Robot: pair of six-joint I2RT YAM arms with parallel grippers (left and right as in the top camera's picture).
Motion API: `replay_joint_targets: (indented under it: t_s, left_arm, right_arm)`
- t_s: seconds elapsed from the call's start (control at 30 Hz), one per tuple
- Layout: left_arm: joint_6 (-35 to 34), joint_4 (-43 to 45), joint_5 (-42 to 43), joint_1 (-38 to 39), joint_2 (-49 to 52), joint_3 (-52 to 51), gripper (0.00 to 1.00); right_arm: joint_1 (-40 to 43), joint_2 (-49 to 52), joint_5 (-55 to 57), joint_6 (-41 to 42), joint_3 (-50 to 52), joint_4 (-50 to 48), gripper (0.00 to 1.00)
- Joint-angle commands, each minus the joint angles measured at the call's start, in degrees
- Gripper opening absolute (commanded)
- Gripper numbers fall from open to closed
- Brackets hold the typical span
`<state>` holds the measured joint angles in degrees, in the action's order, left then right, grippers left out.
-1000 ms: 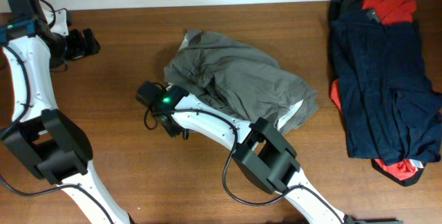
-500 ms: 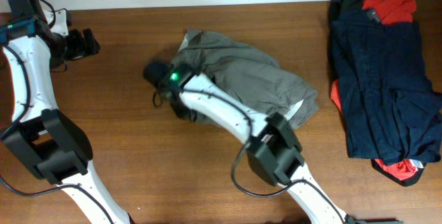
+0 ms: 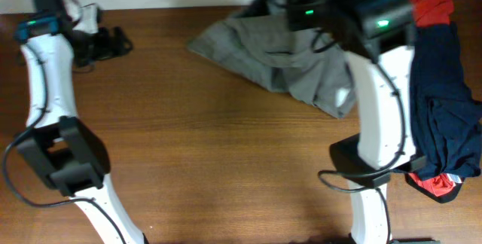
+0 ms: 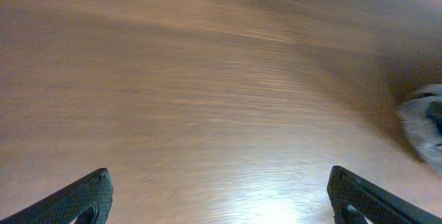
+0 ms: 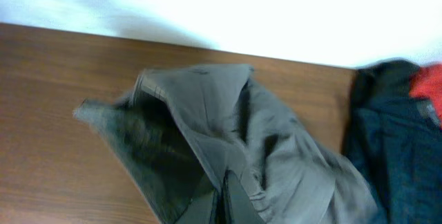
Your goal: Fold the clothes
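Note:
The grey-khaki shorts [image 3: 282,67] hang spread out near the table's back middle, lifted by one edge. My right gripper [image 3: 273,3] is raised above the back edge and shut on the fabric. In the right wrist view its fingertips [image 5: 224,200] are pinched together on a fold of the shorts [image 5: 207,127], which droop below. The dark navy garment [image 3: 433,86] lies over a red one [image 3: 425,4] at the right. My left gripper [image 3: 117,42] is open and empty at the far left; its fingers [image 4: 90,198] stand wide apart over bare wood.
The wooden table [image 3: 211,154] runs to a white wall at the back. My right arm's white links [image 3: 380,101] stand tall between the shorts and the navy pile [image 5: 394,141]. A blurred pale thing [image 4: 423,124] shows at the left wrist view's right edge.
My right arm has swung from the shorts' left edge up and to the back right, pulling the shorts up and stretching them out. My left gripper has shifted a little to the right.

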<state>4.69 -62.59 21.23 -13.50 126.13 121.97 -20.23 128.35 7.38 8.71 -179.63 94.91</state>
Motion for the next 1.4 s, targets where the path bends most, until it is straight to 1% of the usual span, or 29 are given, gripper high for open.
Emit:
replay_joint_targets:
  t_s: [0.0, 0.03, 0.17, 0.23, 0.33, 0.5, 0.6, 0.67, 0.77, 0.87, 0.93, 1.07, 1.2, 1.27, 1.3, 1.33, 1.37]
  left_arm:
    - [4.4, 1.5, 3.2, 7.2, 0.4, -0.1, 0.99]
    - [4.9, 2.7, 3.2, 10.3, 0.5, -0.1, 0.99]
    - [5.3, 5.9, 3.3, 16.8, 0.8, -0.1, 0.99]
    - [5.3, 8.0, 5.6, 20.2, 1.8, -0.1, 0.99]
    - [5.3, 6.2, 7.1, 22.1, 4.5, -0.1, 0.99]
    - [5.3, 1.2, 8.0, 21.4, 6.8, -0.1, 0.99]
    - [8.4, -3.9, 9.9, 18.7, 6.0, -0.1, 0.99]
    - [9.0, -6.0, 11.7, 16.5, 5.9, -0.1, 0.99]
    - [13.8, -9.1, 19.0, 13.8, 6.1, -0.1, 0.99]
    - [18.5, -11.9, 19.5, 14.0, 6.2, -0.3, 0.99]
    - [19.5, -11.7, 19.3, 14.6, 6.3, -1.4, 0.99]
    - [19.4, -7.2, 19.4, 16.0, 6.9, -6.3, 0.99]
    - [19.4, -4.5, 19.5, 17.2, 9.3, -8.8, 0.98]
    - [18.7, -3.2, 19.5, 17.2, 10.0, -8.9, 0.92]
    - [18.0, -1.9, 19.5, 17.1, 10.1, -8.9, 0.80]
    - [16.9, -0.3, 19.5, 17.1, 10.2, -8.9, 0.73]
    - [15.6, 1.5, 19.5, 17.1, 10.2, -8.9, 0.64]
  right_arm:
    - [3.9, -0.1, -7.8, -1.1, -0.2, 1.7, 0.04]
    - [5.2, -0.1, -8.9, -1.4, -0.2, 2.3, 0.04]
    - [6.0, -0.1, -8.9, -2.6, -0.2, 2.4, 0.04]
    - [6.0, -0.1, -8.9, -2.6, -0.2, 2.4, 0.04]
    - [6.1, -0.1, -8.4, -3.0, -0.2, 2.4, 0.04]
    - [6.1, -0.1, -7.5, -4.1, -0.2, 2.4, 0.04]
    - [6.1, 0.0, -6.7, -4.1, -0.2, 2.4, 0.04]
    - [6.1, 0.0, -6.7, -4.1, -0.2, 2.4, 0.04]
    - [6.1, 0.0, -6.7, -4.1, -0.2, 2.4, 0.04]
    - [6.1, 0.0, -6.7, -4.1, -0.2, 2.3, 0.04]
    - [6.1, 0.0, -6.7, -4.0, -0.2, 2.2, 0.04]
    - [6.1, 0.0, -6.8, -4.0, -0.2, 2.2, 0.04]
    - [6.1, 0.0, -6.8, -4.0, -0.2, 2.2, 0.04]
    - [6.1, 0.0, -6.7, -4.0, -0.2, 2.1, 0.04]
    - [6.1, 0.0, -6.8, -4.0, -0.2, 2.1, 0.04]
    - [6.1, 0.0, -6.7, -4.0, -0.2, 2.0, 0.04]
    - [6.1, 0.0, -6.7, -4.0, -0.2, 1.9, 0.04]
